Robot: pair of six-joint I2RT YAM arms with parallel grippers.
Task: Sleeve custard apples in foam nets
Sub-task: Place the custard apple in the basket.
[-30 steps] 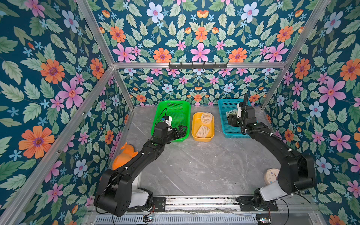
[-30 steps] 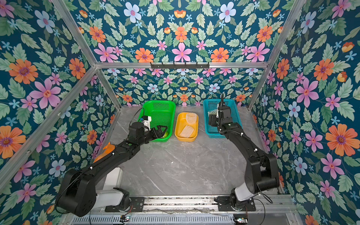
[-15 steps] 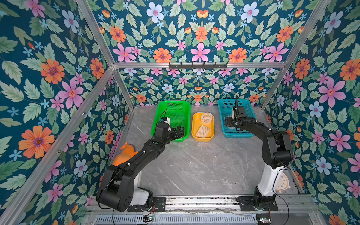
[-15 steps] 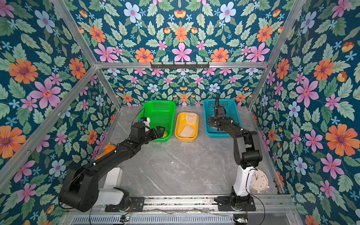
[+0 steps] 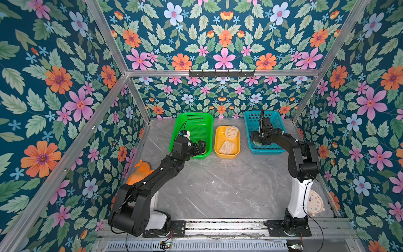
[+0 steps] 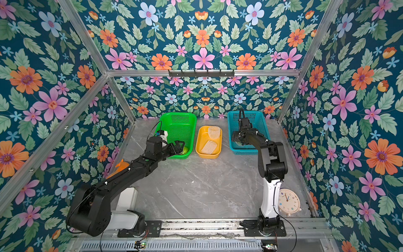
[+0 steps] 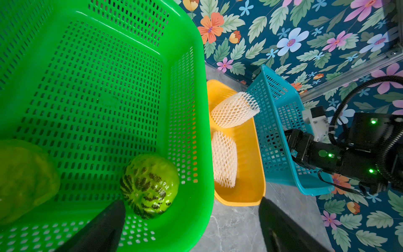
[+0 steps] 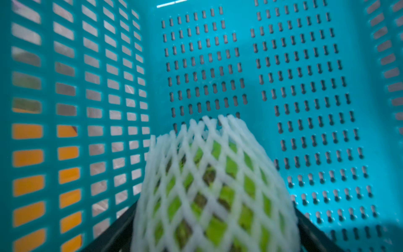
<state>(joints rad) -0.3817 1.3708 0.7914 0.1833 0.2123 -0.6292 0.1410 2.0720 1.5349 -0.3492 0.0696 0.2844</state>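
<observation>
The left gripper (image 7: 190, 201) is seen spread wide and empty, straddling the side wall of the green perforated plastic basket (image 7: 201, 113). One finger is inside and one is outside, over the grey marbled table (image 7: 229, 227). A bare bumpy green custard apple with dark patches (image 7: 149, 185) is seen on the basket floor in the corner, just ahead of the inside finger; contact cannot be told. It is offset from the jaw centreline toward the basket interior, so a sideways shift into the basket is judged needed before closing. The fruit is roundish, with no long axis to be aligned to. A second bare fruit (image 7: 24, 176) is seen blurred, farther along the same basket. The left arm is judged the nearer one. Two cream foam mesh nets (image 7: 224, 159) are seen in the yellow plastic tray (image 7: 250, 152) between the baskets. The right gripper (image 8: 214, 210) is lowered into the blue perforated basket (image 8: 305, 65) with a netted custard apple (image 8: 213, 170) between its fingers; gripped or released cannot be told.
</observation>
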